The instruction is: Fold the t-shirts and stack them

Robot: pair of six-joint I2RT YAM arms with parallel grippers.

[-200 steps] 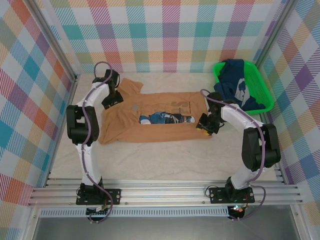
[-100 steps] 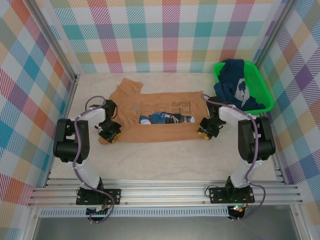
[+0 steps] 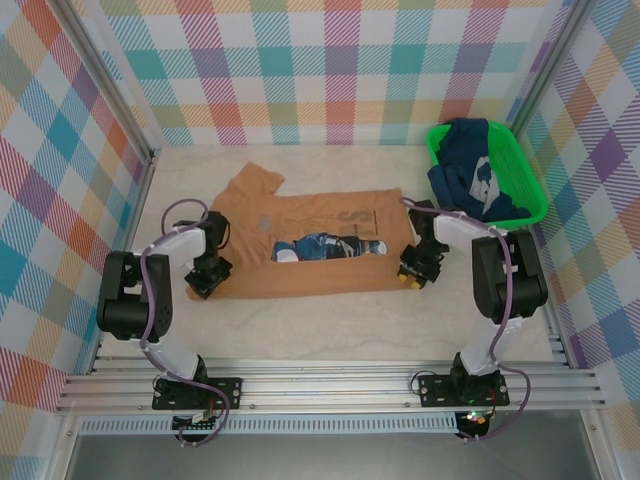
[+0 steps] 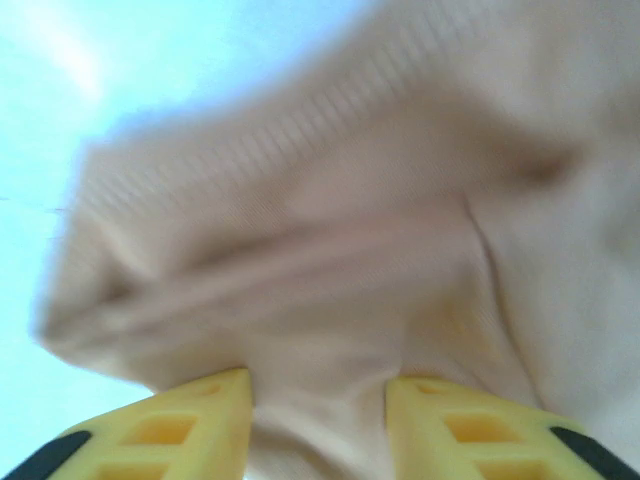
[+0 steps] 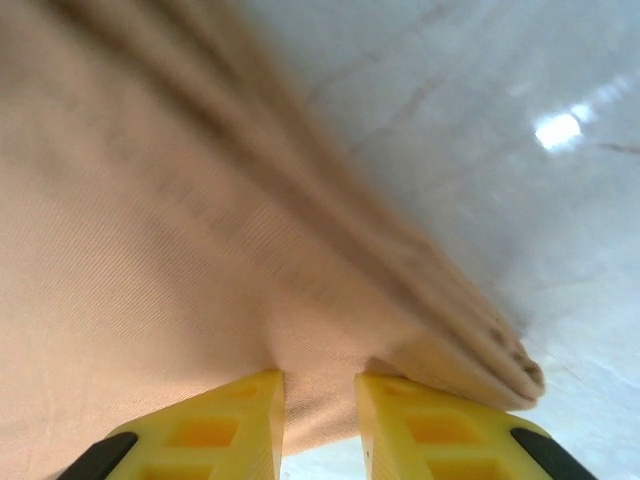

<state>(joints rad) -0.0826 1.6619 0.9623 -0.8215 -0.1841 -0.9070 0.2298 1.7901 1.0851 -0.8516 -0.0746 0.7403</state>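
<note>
Tan-orange t-shirt [image 4: 330, 250] is blurred; left fingers [image 4: 170, 430] cut off below.

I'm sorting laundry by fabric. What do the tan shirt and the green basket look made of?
The tan shirt looks like soft knit cloth, likely cotton jersey, with a matte finish: the left wrist view shows fine ribbing, and it creases and bunches loosely. The green basket is probably hard moulded plastic: its rim is smooth, evenly bright, and keeps a stiff shape.
</note>
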